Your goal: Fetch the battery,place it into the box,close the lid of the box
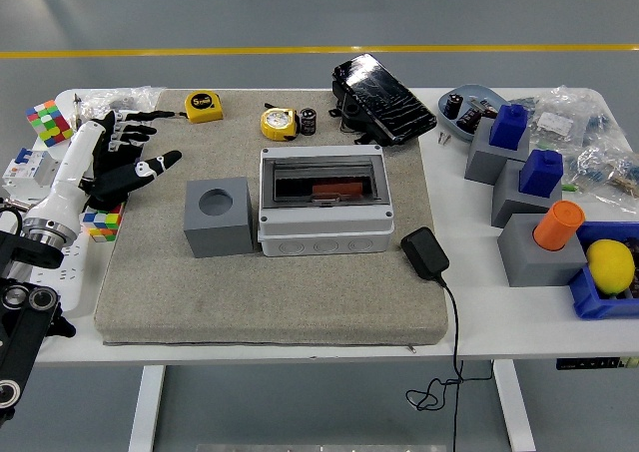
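The grey and white box (324, 223) stands in the middle of the beige mat (270, 292). Its smoky see-through lid (321, 180) lies down flat over it. An orange-red block (334, 189) shows through the lid. A small black cylindrical battery (308, 121) stands upright at the mat's far edge, just right of a round yellow tape measure (279, 124). My left hand (135, 148) hovers over the mat's left edge, far from both. Its fingers are spread and hold nothing. No right arm shows.
A grey cube with a round hole (217, 216) touches the box's left side. A black charger (424, 252) and its cable lie to the box's right. A black pack (384, 98), a bowl of batteries (464, 108), grey blocks (539, 242) and puzzle cubes (48, 121) surround the mat.
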{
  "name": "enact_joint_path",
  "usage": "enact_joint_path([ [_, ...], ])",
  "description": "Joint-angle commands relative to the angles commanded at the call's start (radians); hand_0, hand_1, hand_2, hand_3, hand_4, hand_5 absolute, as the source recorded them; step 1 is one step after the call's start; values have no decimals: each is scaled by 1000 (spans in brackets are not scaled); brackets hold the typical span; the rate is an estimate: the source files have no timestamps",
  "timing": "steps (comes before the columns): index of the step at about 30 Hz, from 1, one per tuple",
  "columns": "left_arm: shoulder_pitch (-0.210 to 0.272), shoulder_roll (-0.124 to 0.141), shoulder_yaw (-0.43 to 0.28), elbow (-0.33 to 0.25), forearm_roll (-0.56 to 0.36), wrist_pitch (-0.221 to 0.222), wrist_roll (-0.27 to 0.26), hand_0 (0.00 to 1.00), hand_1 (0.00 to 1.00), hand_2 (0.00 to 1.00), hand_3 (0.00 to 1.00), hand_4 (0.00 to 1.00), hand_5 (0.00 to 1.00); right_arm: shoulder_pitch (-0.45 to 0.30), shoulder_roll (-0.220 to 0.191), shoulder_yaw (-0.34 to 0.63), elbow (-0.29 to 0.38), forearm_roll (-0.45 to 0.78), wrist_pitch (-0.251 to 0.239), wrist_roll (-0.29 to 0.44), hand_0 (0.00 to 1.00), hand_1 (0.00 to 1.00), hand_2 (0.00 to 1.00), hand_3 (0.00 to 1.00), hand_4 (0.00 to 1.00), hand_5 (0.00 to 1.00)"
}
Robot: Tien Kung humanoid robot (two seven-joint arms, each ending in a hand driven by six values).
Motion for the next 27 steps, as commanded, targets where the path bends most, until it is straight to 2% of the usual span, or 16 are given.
enact_joint_path([
  [27, -6, 1, -14, 0, 8, -11, 10, 550, 664, 656, 707, 998, 419, 8, -10, -17, 0, 17, 4, -2, 785, 755, 754, 780, 998, 677],
])
